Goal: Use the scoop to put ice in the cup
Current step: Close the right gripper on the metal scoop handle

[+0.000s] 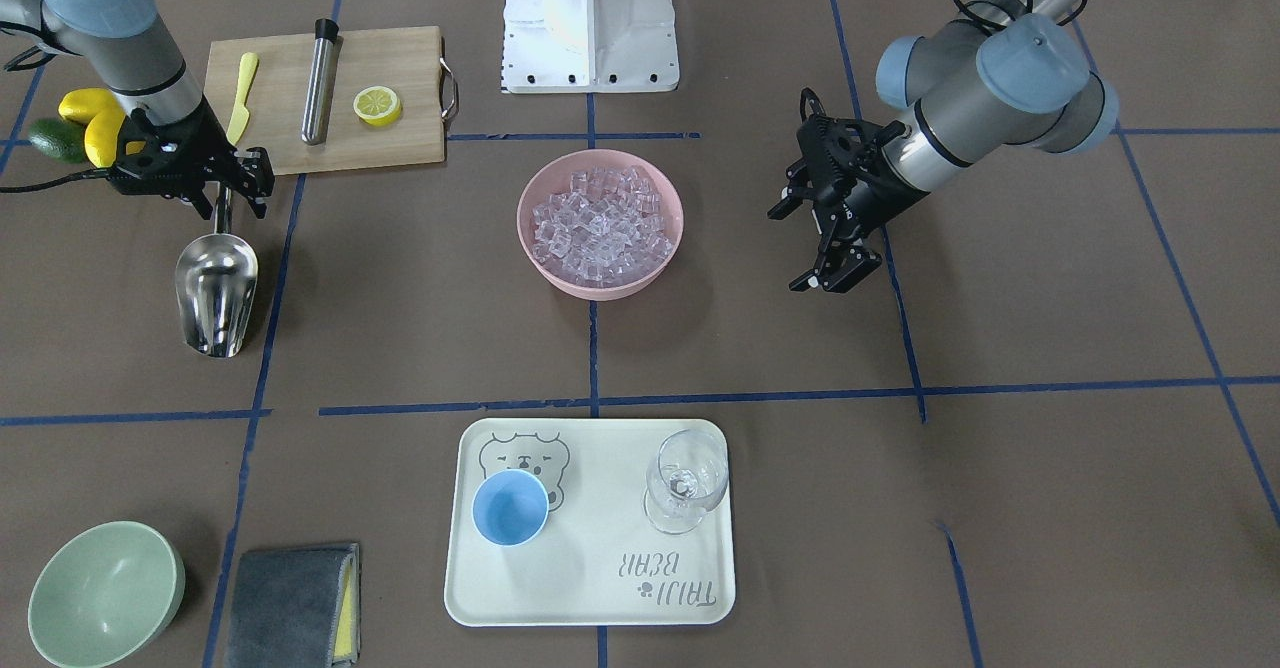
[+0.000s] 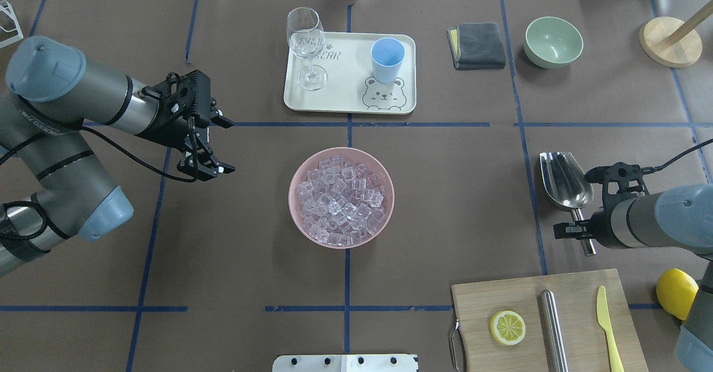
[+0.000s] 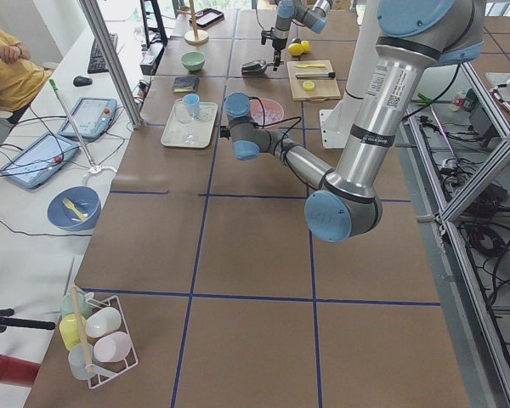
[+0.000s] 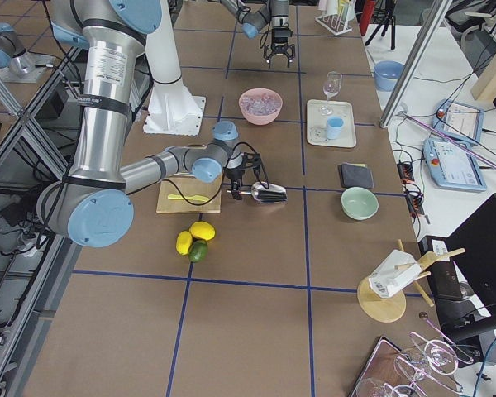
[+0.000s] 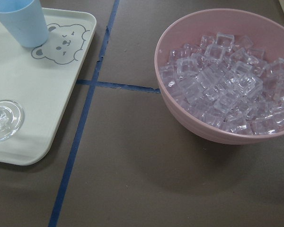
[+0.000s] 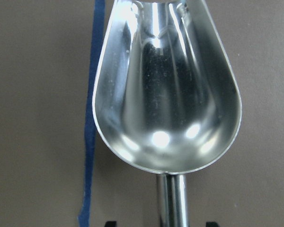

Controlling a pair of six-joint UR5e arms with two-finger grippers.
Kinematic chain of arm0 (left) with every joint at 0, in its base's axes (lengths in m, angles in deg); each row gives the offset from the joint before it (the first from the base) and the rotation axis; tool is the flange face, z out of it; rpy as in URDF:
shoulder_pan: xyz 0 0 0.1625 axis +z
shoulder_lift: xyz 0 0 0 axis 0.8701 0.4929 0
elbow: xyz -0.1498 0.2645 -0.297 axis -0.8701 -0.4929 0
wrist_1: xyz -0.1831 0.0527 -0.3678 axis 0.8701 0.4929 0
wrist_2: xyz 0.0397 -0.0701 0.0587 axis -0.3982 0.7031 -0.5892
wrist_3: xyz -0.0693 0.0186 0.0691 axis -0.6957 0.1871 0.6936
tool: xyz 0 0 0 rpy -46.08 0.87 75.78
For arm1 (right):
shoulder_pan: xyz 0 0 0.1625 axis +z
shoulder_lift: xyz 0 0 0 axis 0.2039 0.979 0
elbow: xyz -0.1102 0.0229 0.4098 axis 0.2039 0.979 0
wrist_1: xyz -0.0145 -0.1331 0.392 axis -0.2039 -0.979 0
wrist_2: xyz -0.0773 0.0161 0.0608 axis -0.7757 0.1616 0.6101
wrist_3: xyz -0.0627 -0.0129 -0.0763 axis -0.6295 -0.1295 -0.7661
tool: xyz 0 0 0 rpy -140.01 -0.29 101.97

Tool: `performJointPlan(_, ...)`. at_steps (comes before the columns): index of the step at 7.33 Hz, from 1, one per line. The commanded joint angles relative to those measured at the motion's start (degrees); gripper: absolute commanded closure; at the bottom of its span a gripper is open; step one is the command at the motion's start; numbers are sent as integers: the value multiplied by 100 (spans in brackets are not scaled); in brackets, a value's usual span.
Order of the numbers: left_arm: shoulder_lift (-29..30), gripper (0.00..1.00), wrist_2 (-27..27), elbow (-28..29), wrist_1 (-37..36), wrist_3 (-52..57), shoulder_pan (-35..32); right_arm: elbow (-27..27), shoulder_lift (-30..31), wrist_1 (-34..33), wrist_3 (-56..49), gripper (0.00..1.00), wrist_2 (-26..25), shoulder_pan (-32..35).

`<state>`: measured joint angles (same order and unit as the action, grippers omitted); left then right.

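The steel scoop (image 1: 215, 293) lies empty on the table at the robot's right, and it also shows in the overhead view (image 2: 565, 180) and the right wrist view (image 6: 165, 94). My right gripper (image 1: 230, 203) is open, with its fingers on either side of the scoop's handle and apart from it. The ice (image 2: 341, 196) is heaped in a pink bowl (image 2: 291, 194) at the table's middle. The light-blue cup (image 2: 387, 59) stands empty on a cream tray (image 2: 345, 96). My left gripper (image 2: 225, 145) is open and empty, hovering left of the bowl.
A clear stemmed glass (image 2: 305, 43) stands on the tray beside the cup. A cutting board (image 2: 579, 288) with a lemon half, a steel cylinder and a yellow knife lies near the right arm. A green bowl (image 2: 553, 40) and a grey cloth (image 2: 476, 44) are at the far right.
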<state>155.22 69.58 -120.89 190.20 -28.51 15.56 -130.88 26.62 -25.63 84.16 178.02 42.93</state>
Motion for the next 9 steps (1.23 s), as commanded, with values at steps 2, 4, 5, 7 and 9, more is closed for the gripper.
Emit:
performJointPlan(2, -40, 0, 13, -9, -3, 0, 0, 0, 16, 113, -42, 74, 4, 13)
performJointPlan(4, -66, 0, 14, -44, -3, 0, 0, 0, 60, 148, -243, 100, 12, 22)
performJointPlan(5, -66, 0, 14, -18, -3, 0, 0, -53, 104, 157, -497, 100, 21, 39)
performJointPlan(7, 13, 0, -39, 34, -3, -9, 52, -394, 113, 149, -508, 100, 82, 65)
performJointPlan(9, 74, 0, -57, 279, 6, 8, 350, -694, 113, 61, -822, 100, 588, 406)
